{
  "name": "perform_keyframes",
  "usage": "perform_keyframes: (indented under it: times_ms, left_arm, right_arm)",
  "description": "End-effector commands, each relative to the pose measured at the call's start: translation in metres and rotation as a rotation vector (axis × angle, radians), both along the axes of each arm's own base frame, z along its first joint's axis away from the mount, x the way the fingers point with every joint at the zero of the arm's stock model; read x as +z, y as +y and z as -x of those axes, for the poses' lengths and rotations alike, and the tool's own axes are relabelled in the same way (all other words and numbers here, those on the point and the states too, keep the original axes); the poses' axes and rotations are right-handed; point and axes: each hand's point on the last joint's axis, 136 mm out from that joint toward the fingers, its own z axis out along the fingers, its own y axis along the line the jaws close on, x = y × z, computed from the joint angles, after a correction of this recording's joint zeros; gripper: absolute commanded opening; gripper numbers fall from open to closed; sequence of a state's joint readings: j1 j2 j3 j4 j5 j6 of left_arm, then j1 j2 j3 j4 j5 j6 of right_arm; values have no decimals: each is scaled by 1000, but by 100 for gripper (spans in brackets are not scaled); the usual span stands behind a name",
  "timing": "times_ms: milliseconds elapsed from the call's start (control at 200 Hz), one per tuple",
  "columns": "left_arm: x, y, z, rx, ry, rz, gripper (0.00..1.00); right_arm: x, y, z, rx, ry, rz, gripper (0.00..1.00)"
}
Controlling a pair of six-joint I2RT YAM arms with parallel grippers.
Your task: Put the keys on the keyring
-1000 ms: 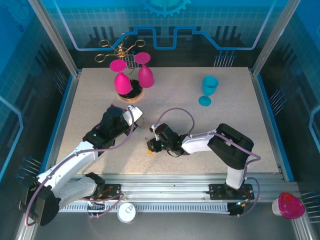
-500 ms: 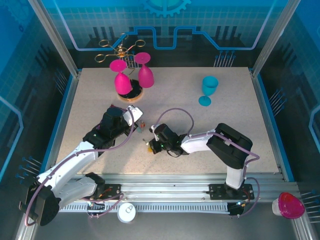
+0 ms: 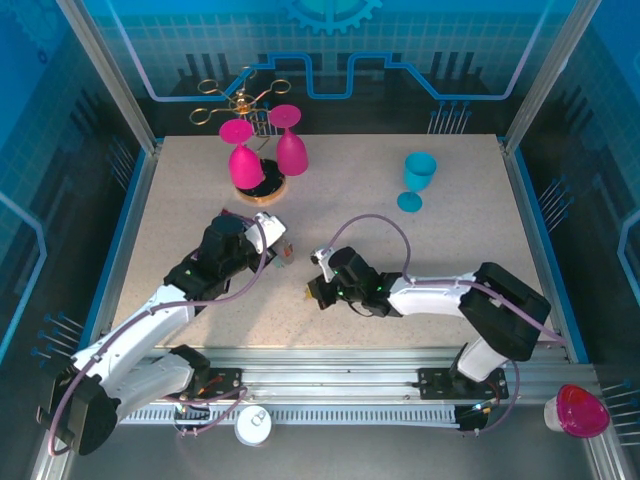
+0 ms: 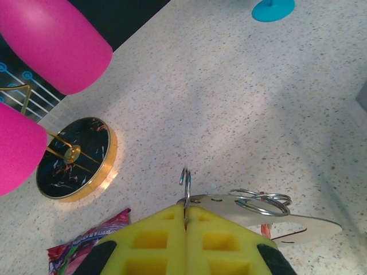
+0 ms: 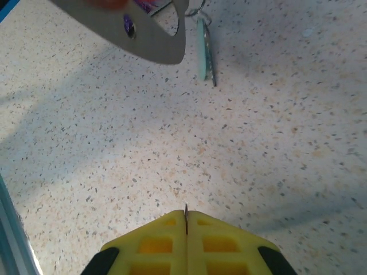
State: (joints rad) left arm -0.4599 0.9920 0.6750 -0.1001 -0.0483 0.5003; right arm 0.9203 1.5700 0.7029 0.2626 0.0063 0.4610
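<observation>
My left gripper (image 3: 279, 243) (image 4: 185, 213) is shut on the keyring (image 4: 185, 184), pinching one thin metal ring edge-on. A flat grey metal tag (image 4: 298, 224), more rings (image 4: 261, 200) and a red bit (image 4: 265, 231) hang off it to the right. From the right wrist, the tag (image 5: 132, 31) hangs at the top, and the teal key (image 5: 202, 52) dangles beside it from a small ring. My right gripper (image 3: 313, 290) (image 5: 186, 216) sits just right of and nearer than the left one. It is shut on a thin metal sliver, an orange speck (image 3: 309, 293) at its tip; the key's head is hidden.
Two pink glasses (image 3: 245, 160) hang upside down on a gold rack with a black round base (image 4: 71, 156) behind the left gripper. A teal goblet (image 3: 417, 180) stands at the back right. A crumpled pink wrapper (image 4: 86, 240) lies under the left gripper.
The right arm has swung its elbow out to the right and its gripper rose and slid slightly right. The left gripper has barely moved, still holding the ring.
</observation>
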Motion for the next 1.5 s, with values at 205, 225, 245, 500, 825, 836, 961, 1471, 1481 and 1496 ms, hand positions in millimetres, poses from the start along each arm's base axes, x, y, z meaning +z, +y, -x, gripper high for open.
perform_keyframes:
  times_ms: [205,225,245,500,825,836,961,1471,1481,1496]
  left_arm:
    - [-8,-17,12,-125,24,18,0]
    - [-8,-17,12,-128,26,19,0]
    - [-9,-17,12,-129,26,18,0]
    - [-13,-18,14,-139,36,15,0]
    - [-14,-21,16,-150,42,22,0]
    - [-14,-21,16,-150,42,22,0]
    - [-15,-22,16,-157,46,25,0]
    - [-15,-23,19,-170,51,15,0]
    - [-16,-23,19,-170,52,14,0]
    - [-15,-23,19,-171,51,14,0]
  right_arm:
    - [-40,-83,23,-99,243,211,0]
    - [-40,-85,23,-103,250,212,0]
    - [-40,-86,23,-105,257,212,0]
    - [-47,-85,12,-86,308,216,0]
    - [-54,-76,5,-75,340,223,5]
    - [-54,-77,5,-75,340,223,6]
    - [-54,-76,5,-74,341,225,13]
    - [-47,-74,4,-74,322,192,3]
    - [-46,-74,4,-72,319,191,2]
    - [-45,-74,4,-72,316,190,1]
